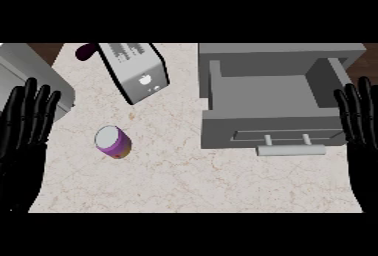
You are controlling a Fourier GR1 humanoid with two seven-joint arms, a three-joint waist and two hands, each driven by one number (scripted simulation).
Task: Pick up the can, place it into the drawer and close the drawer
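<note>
At the near edge of the view you have both hands resting at the sides: your left hand (22,145) stands along the left border with its fingers straight and pointing up, holding nothing, and your right hand (362,135) stands the same way along the right border, fingers straight and spread a little, also holding nothing. Between them lies a bare stretch of the pale marbled desk (192,185). A little farther in, left of centre, you will find the can (113,142): it has a purple body with a yellow band and a white top, it stands on the desk slightly tilted as seen from above, and it is just right of your left hand's fingertips without touching them. To the right and at about the same depth is the grey drawer (269,107), pulled open toward you, with its pale bar handle (290,149) on the front face nearest you; the inside shows only grey walls and floor. The can is well apart from the drawer, out on the desk. Your right hand's fingers overlap the drawer's right edge in the view. Farther back, above the can, a silver box with a dark rim (136,70) lies at a slant, with a dark purple thing (86,51) just behind its far left corner. At the far left a grey block (33,75) meets the border.
</note>
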